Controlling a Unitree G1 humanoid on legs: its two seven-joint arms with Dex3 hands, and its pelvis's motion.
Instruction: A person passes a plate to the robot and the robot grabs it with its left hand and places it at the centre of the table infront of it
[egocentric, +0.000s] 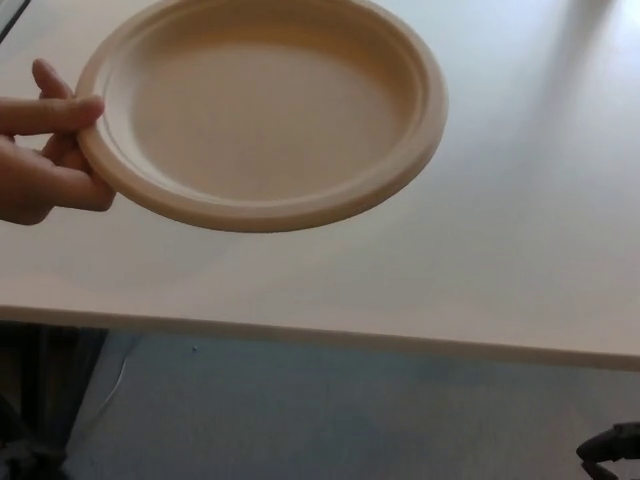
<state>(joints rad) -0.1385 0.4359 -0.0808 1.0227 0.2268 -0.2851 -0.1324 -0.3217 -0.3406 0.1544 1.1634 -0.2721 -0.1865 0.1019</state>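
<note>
A round beige plate (265, 110) hangs tilted above the white table (480, 280) at the upper left of the head view. A person's hand (45, 150) comes in from the left edge and pinches the plate's left rim, thumb on top and fingers underneath. In the bottom right corner, below the table's front edge, a small black part of my right hand (612, 452) shows, far from the plate. A dark part of my left hand shows in the bottom left corner.
The table's front edge (320, 335) runs across the lower third, with grey floor (330, 410) below it. A dark table leg or frame (50, 390) stands at the lower left under the edge.
</note>
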